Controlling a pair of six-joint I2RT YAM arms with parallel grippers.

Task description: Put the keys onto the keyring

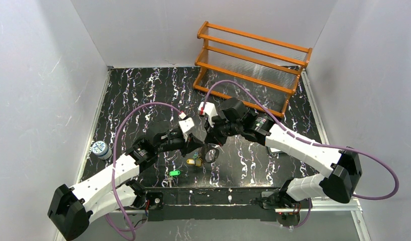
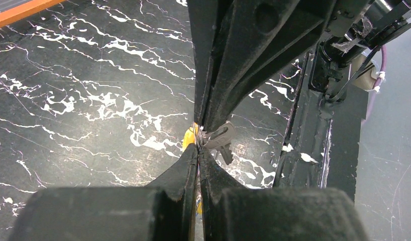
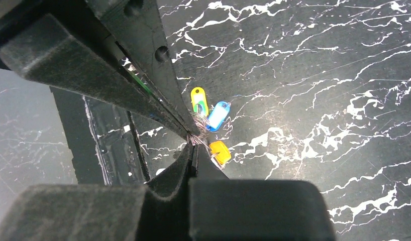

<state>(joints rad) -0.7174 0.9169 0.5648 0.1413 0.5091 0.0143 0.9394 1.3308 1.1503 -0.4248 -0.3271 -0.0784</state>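
Your left gripper (image 2: 199, 150) is pinched fully closed, and your right gripper (image 3: 193, 146) is closed the same way. The two sets of tips meet nose to nose, well above the table (image 1: 143, 100).

Right at that meeting point a silvery key blade (image 2: 219, 136) sticks out sideways, to the right of the tips in the left wrist view. A few thin turns of wire (image 3: 197, 123) show there in the right wrist view. You cannot tell from these views which gripper, if either, has the blade or the wire between its pads.

Just past the tips lies the bunch of keys (image 3: 217, 116): a yellow head, a blue head and an orange one. They fan out from the pinch point with their heads away from the grippers.

In the top view the keyring (image 1: 211, 154) shows as a small loop just on the near side of the right gripper, close against the bunch. It is too small there to read which way its long side runs. A green key (image 1: 174, 173) lies apart from the rest, nearer the left arm's base.

As I judge it, your coming move turns on the join at the tips. Blade and loop both sit there, equally close to either arm, while the green key is the left arm's to fetch.
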